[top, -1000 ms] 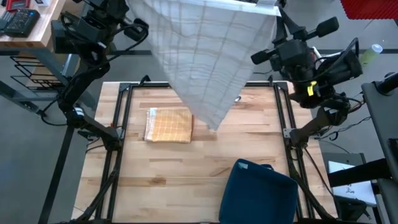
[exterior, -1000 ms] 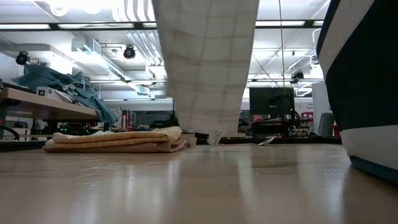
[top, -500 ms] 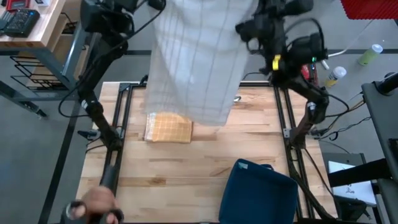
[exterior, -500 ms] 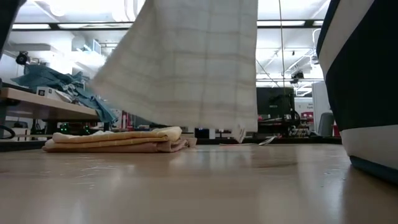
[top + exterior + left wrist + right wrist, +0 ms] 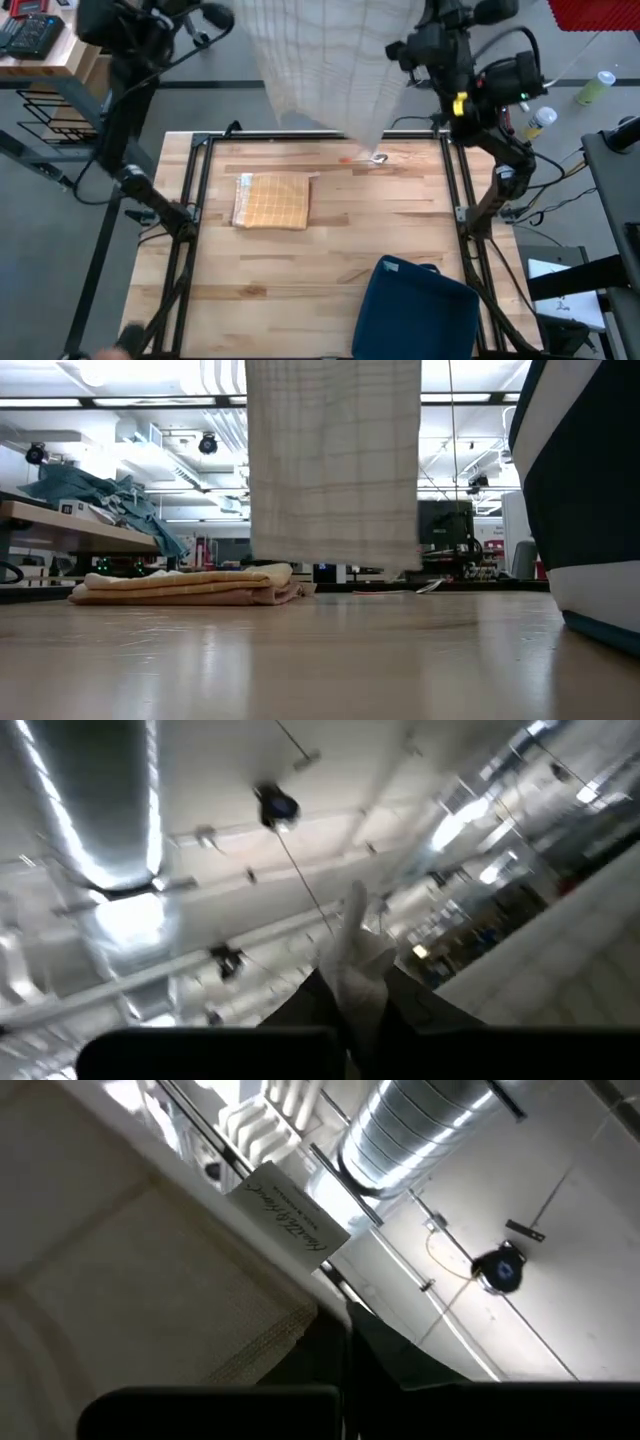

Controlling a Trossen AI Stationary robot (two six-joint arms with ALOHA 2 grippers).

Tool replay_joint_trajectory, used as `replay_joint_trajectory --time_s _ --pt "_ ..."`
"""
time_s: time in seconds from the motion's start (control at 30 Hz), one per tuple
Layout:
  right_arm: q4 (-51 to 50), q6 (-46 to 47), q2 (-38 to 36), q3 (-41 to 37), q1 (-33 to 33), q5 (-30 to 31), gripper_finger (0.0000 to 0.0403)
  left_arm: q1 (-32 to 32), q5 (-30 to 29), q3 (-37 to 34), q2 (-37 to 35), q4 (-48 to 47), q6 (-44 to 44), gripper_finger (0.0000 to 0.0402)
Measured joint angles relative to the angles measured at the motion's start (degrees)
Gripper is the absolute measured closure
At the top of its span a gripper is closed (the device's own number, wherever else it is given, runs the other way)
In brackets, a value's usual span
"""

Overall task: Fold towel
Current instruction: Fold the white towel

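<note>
A white checked towel (image 5: 330,70) hangs high over the table's far edge, held up between my two grippers. In the low view its lower edge (image 5: 335,560) is level and clear of the tabletop. My left gripper (image 5: 352,1010) is shut on one upper corner. My right gripper (image 5: 345,1350) is shut on the other upper corner, near a white label (image 5: 285,1220). A folded yellow towel (image 5: 272,202) lies flat on the table's left half. My left gripper pinches a bunched upper corner of the white towel (image 5: 355,960) between its two fingers, which slant upward. A tuft of cloth sticks out past the fingertips. The towel hangs below, clear of the table. My right gripper pinches the towel's other upper corner (image 5: 300,1330) between its two fingers, beside the label. The fingers slant upward. The cloth falls away from them in a flat sheet, lifted clear of the table.
A dark blue bin (image 5: 415,310) stands at the table's near right. A black metal frame (image 5: 195,200) runs along the table's left, right and far sides. A small bright object (image 5: 378,157) lies near the far edge. Bare wood lies between the yellow towel and the bin.
My right gripper has moved toward the table's far edge. The white towel hung slanted with one low corner over the table's middle. It swung, spread out and drew back toward the far edge, and now hangs square with a level lower edge.
</note>
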Motion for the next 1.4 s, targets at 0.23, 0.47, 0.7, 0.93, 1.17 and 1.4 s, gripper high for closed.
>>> replay_joint_trajectory --time_s 0.23,0.47,0.7,0.93,1.17,1.4 --pt "0.5 -1.6 -0.4 0.0 11.1 5.5 0.0403 0.0 0.3 0.0 -7.1 -21.5 -10.6 0.0397" --pt "0.9 -3.6 0.0 -0.1 20.2 20.8 0.0403 -1.0 5.1 0.0 -12.7 -36.4 -22.2 0.0397" --pt "0.9 -3.1 0.2 -0.9 32.9 26.6 0.0403 -3.2 9.7 0.0 -16.7 -60.9 -32.0 0.0393" --pt "6.4 0.3 0.3 -3.7 39.5 27.1 0.0403 -5.0 27.5 0.0 -18.0 -68.5 -37.8 0.0396" --pt "16.4 1.4 -0.9 -13.3 40.8 26.4 0.0403 -5.7 27.5 -2.1 -18.3 -75.7 -37.7 0.0387" --pt "27.9 4.3 -6.4 -30.5 38.0 23.8 0.0403 -6.8 26.9 -12.9 -22.0 -72.6 -35.1 0.0397"
